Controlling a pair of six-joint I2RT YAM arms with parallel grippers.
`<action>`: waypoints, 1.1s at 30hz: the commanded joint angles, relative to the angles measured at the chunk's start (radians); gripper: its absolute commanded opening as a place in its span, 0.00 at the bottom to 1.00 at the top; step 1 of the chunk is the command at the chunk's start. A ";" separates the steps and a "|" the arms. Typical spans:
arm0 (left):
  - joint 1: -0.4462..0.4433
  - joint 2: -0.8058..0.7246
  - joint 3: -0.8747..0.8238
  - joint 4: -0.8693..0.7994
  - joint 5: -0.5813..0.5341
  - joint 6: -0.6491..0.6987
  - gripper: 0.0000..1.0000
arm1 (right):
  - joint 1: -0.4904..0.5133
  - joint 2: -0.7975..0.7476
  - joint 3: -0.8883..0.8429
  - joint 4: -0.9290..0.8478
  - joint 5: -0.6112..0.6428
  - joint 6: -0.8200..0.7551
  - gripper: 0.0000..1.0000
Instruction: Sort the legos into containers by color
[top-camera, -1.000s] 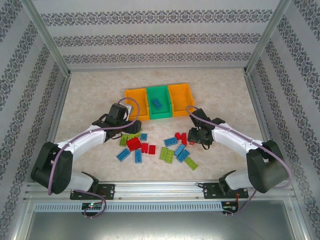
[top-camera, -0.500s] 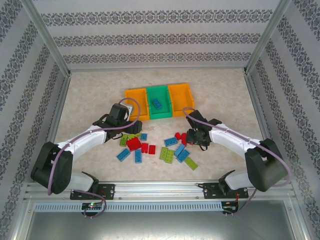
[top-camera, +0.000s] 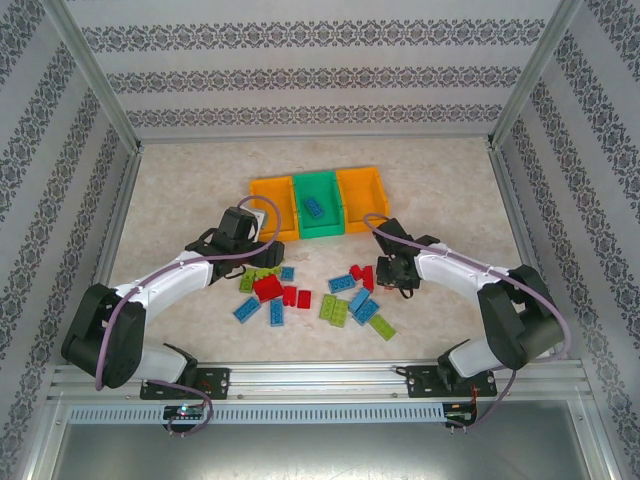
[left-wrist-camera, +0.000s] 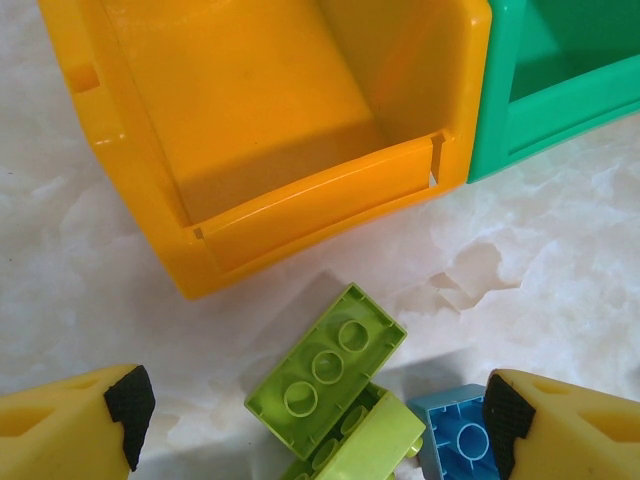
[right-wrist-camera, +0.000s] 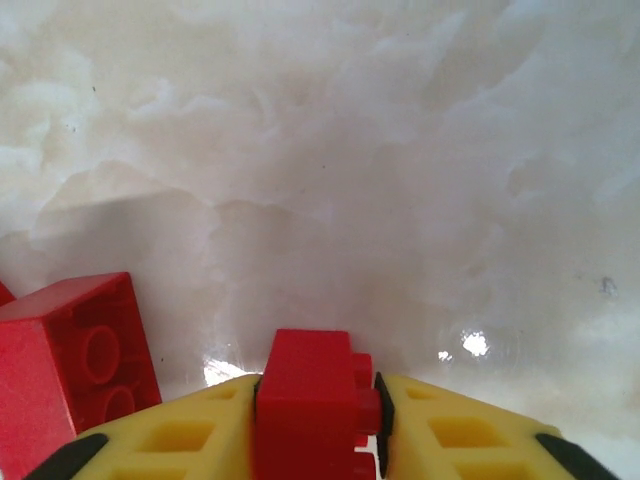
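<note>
Three bins stand in a row: a left orange bin, a green bin holding one blue brick, and a right orange bin. Loose legos lie in front of them, among them a red brick, a blue brick and a lime brick. My left gripper hangs open over two stacked lime bricks, just short of the orange bin; a light-blue brick lies below, near its right finger. My right gripper is shut on a small red brick, low over the table.
Another red brick lies just left of the right gripper. The green bin's corner adjoins the orange bin. The marble tabletop is bare left and right of the bins. Patterned walls and metal posts enclose the table.
The right arm's elbow has swung left and forward while its gripper stays by the red bricks at the pile's right edge. The left arm has not moved.
</note>
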 joint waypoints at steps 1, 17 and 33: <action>-0.015 -0.018 0.003 0.029 -0.012 0.014 0.87 | -0.005 0.012 0.012 0.012 -0.010 -0.021 0.30; -0.026 -0.016 0.013 0.030 0.016 0.023 0.87 | -0.069 0.052 0.336 0.027 -0.059 -0.109 0.20; -0.082 -0.063 -0.001 -0.009 -0.039 0.018 0.88 | -0.128 0.450 0.773 0.010 -0.054 -0.158 0.46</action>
